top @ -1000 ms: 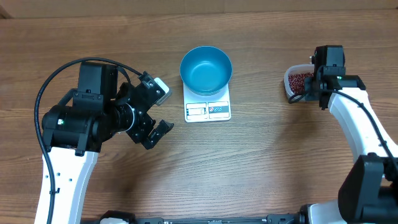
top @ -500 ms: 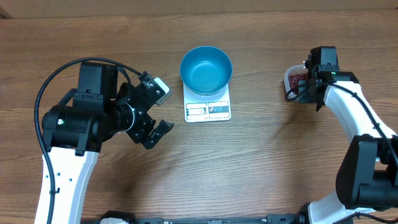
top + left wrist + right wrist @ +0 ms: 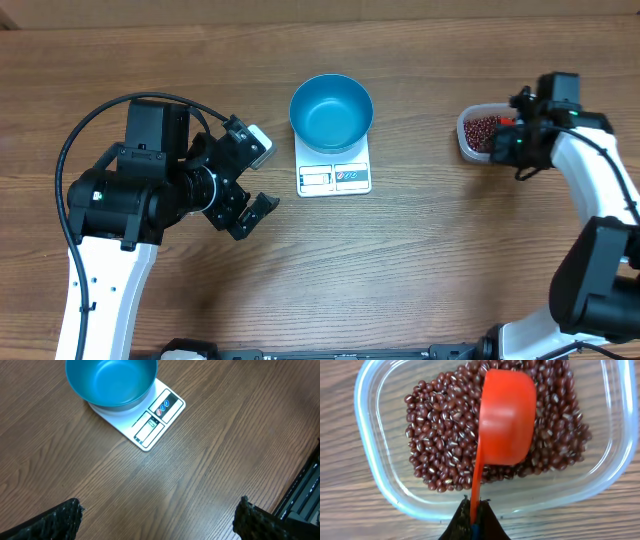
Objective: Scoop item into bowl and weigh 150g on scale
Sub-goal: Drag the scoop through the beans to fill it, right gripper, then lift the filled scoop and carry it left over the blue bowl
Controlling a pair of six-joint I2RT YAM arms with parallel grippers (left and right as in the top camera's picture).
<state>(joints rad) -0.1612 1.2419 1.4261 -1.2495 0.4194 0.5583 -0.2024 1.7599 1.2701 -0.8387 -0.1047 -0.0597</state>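
**A:** Where do things stand?

**B:** Your right gripper (image 3: 472, 521) is clamped on the scoop (image 3: 506, 420) handle. The cup rests on the beans (image 3: 437, 435) in the tub (image 3: 372, 470), at the right edge of the overhead view. The bowl (image 3: 331, 112) sits empty on the scale (image 3: 334, 178), top centre. Your left gripper (image 3: 257, 180) hangs wide open, holding nothing.

**A:** Risk?

**B:** The cup looks rolled on its side, though I can't be sure. Lift it like that and the beans spill. The thin handle may also twist in your grip, and the tub could slide.
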